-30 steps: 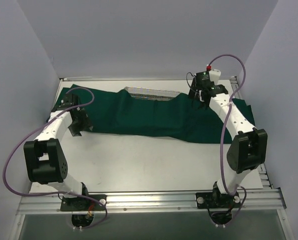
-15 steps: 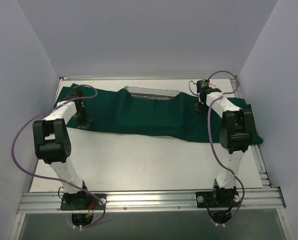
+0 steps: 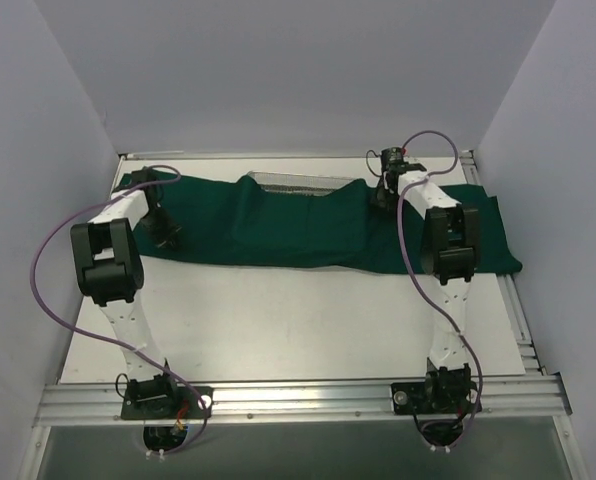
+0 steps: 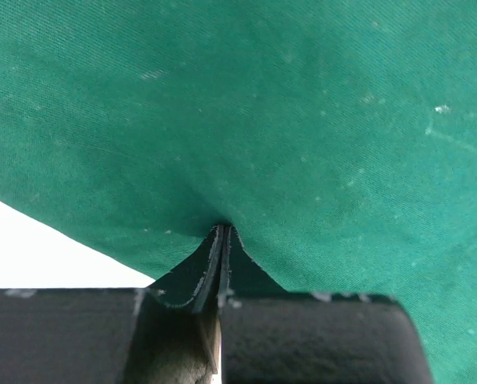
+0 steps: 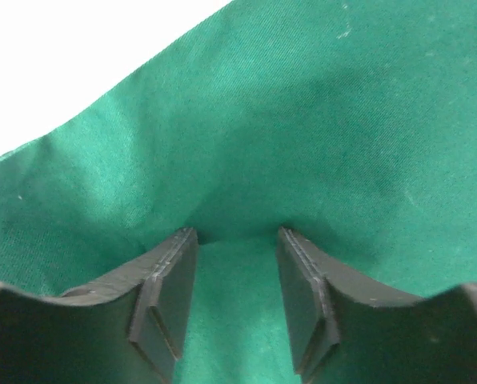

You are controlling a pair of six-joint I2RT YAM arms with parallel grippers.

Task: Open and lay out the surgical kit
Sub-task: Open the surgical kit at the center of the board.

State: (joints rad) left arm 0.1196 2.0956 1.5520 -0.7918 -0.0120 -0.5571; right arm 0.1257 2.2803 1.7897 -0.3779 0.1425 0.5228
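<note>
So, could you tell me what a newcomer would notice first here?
A dark green drape stretches left to right at the far side, a silver mesh tray peeking out at its far edge. The left pincer pinches a fold of it; the right pincer stands open over it.
</note>
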